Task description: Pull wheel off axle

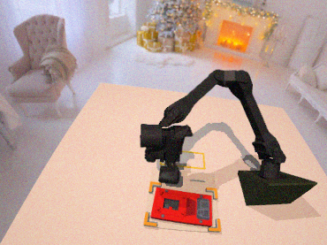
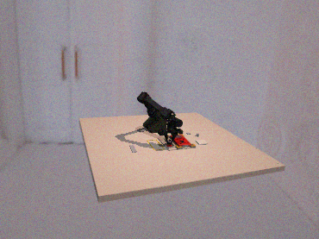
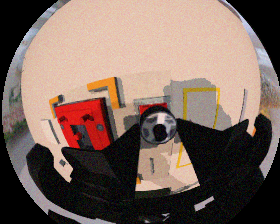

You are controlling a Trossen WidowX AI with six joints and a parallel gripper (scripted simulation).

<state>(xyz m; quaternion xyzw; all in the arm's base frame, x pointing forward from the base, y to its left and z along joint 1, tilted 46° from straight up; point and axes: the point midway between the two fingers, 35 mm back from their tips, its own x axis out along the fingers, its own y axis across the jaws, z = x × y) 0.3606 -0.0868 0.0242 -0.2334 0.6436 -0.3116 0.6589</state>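
Observation:
In the wrist view the wheel [image 3: 158,127], small, round, grey with a dark hub, sits right between my two dark fingers, which press on it from both sides. My gripper [image 3: 157,124] [image 1: 170,172] [image 2: 168,137] points straight down, low over the table, just behind the red board [image 1: 177,206] [image 3: 81,118] [image 2: 183,141]. The axle is hidden under the wheel. The marked area is a yellow outline [image 1: 204,160] [image 3: 216,112] on the table, directly beside the gripper on its right. In the top view the fingers hide the wheel.
The red board lies on a clear plate with orange corner marks [image 1: 154,186] [image 3: 111,86]. The arm's dark base [image 1: 274,187] stands at the right of the table. A small white piece [image 2: 201,142] and a grey strip [image 2: 133,148] lie on the table top.

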